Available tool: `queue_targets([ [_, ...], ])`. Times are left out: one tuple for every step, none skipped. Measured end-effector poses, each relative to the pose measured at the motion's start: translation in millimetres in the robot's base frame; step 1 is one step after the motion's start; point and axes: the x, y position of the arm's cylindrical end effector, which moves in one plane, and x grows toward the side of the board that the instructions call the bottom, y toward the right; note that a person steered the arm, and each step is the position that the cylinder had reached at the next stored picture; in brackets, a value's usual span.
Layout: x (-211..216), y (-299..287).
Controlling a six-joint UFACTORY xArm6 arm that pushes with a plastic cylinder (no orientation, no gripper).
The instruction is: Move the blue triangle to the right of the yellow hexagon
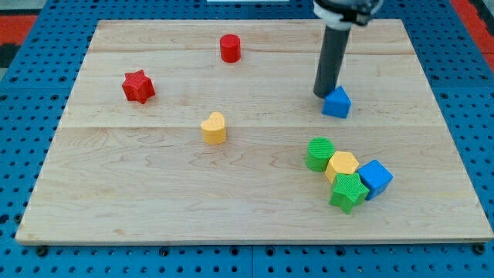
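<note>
The blue triangle lies on the wooden board at the view's upper right. My tip stands just at its left, touching or nearly touching its upper left side. The yellow hexagon sits lower down at the view's right, in a tight cluster with a green cylinder at its upper left, a green star below it and a blue cube at its right. The blue triangle is well above this cluster.
A red cylinder stands at the view's top centre. A red star lies at the upper left. A yellow heart lies near the middle. The board rests on a blue perforated base.
</note>
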Motion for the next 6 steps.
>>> queue_targets([
  [-8,0],
  [-11,8],
  [34,40],
  [73,53],
  [87,56],
  [74,62],
])
